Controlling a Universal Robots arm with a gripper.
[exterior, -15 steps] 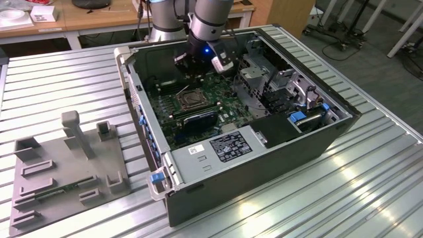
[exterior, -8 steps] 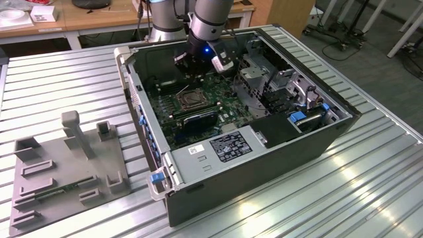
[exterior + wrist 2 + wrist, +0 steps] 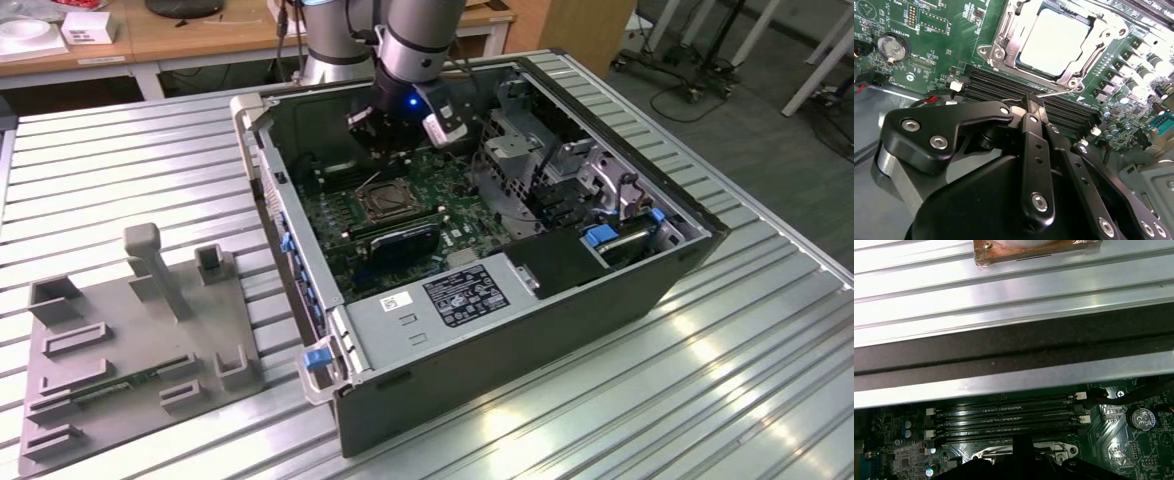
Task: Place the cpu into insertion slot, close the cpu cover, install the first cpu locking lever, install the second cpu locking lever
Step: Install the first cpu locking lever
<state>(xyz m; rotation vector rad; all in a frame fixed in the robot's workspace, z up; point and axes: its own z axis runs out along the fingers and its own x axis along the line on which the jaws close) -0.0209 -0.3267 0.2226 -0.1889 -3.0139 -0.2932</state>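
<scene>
Second wrist view gives the closest look at the cpu (image 3: 1054,40): a pale silver square, flat and level in the insertion slot (image 3: 1076,82). The cpu cover (image 3: 1004,37), a shiny metal frame with a cut-out window, lies down around it, so the chip's face shows through the window. A thin wire lever (image 3: 1059,92) slants up and away from the slot's corner, just beside the long black memory slots (image 3: 999,85).

In the exterior view the slot (image 3: 378,200) sits near the middle of the green board (image 3: 454,190), deep inside the open computer case (image 3: 534,330). The case walls rise on all sides. A metal drive cage (image 3: 534,150) stands on the exterior view's right, leaving an open pocket of room above the board. The case stands on a ribbed metal table (image 3: 134,170), with a grey parts holder (image 3: 134,330) well apart on the exterior view's left.

The gripper (image 3: 1035,100) hangs low over the board, its jaws drawn together with hardly a gap. Its tips meet the end of the wire lever; I cannot tell whether they pinch it. The cpu lies apart from the tips. The exterior view shows the gripper (image 3: 398,130) on the far side of the slot.
</scene>
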